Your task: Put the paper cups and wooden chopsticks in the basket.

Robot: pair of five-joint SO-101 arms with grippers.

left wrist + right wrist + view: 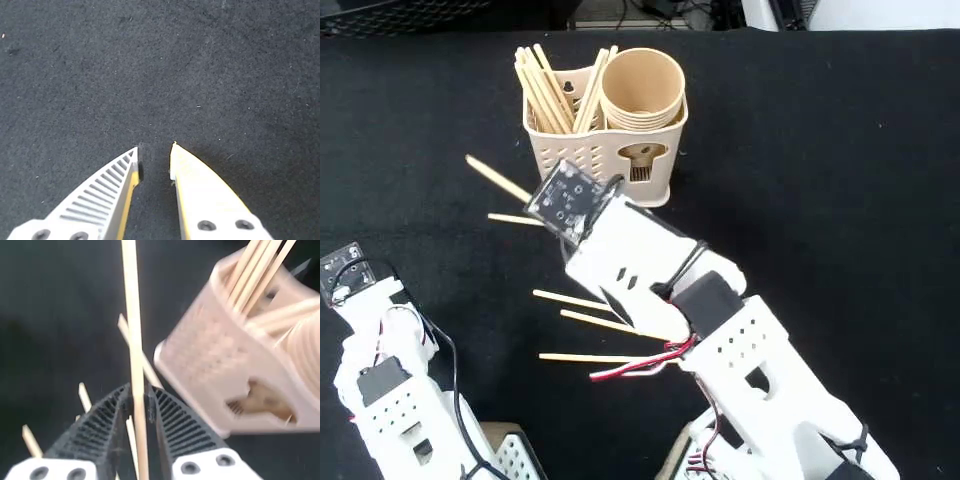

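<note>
Right wrist view: right tool point(139, 387) is clenching a chopstick point(130, 315) near the basket point(210, 355); the long overhang is risking snagging its rim. Left tool point(155, 147) is hanging released.

Beige perforated basket point(595, 155) stands upright at the far middle of the black table point(840, 150). Its right compartment holds a nested stack of tan paper cups point(642, 88), mouths up. Its left compartment holds a bundle of wooden chopsticks point(552, 95), on end and leaning. One held chopstick point(131, 330) is pinched in the right gripper point(139, 392), just beside the basket. Several loose chopsticks point(588, 357) lie flat, nearer the arms, apart from one another.
</note>
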